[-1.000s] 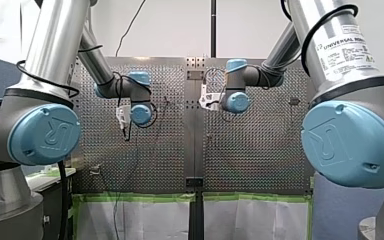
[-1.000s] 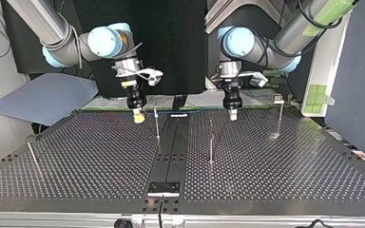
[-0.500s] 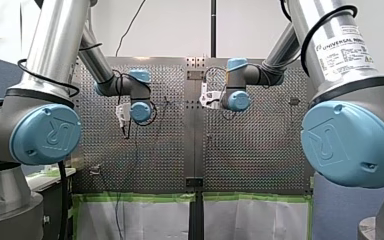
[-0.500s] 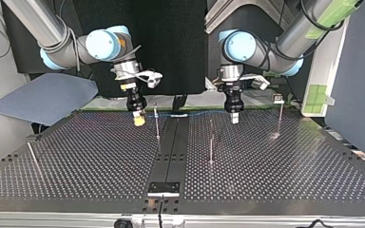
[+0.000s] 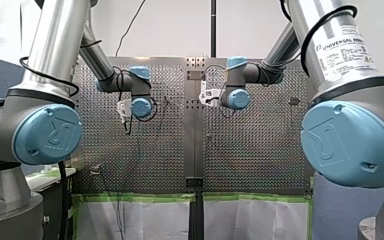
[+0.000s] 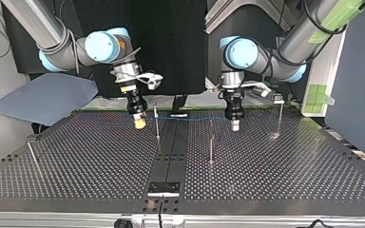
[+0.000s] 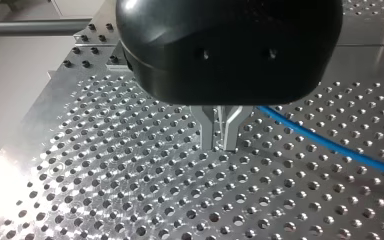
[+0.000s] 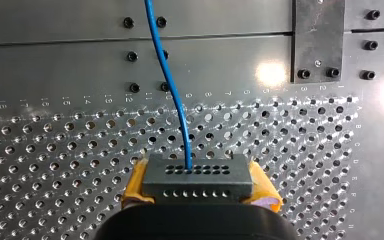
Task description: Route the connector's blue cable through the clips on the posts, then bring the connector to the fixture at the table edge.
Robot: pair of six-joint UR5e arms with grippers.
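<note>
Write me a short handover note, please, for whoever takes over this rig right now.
Right gripper: shut on the connector, yellow pads against its sides.
Left gripper: fingers shut, apparently pinching the blue cable.
The cable hangs stretched between the two grippers over the far part of the table in the top view, crossing a post; I cannot tell whether it sits in a clip.
Done: both grips made.
Left: routing through the clips, then taking the connector to the table edge.
</note>
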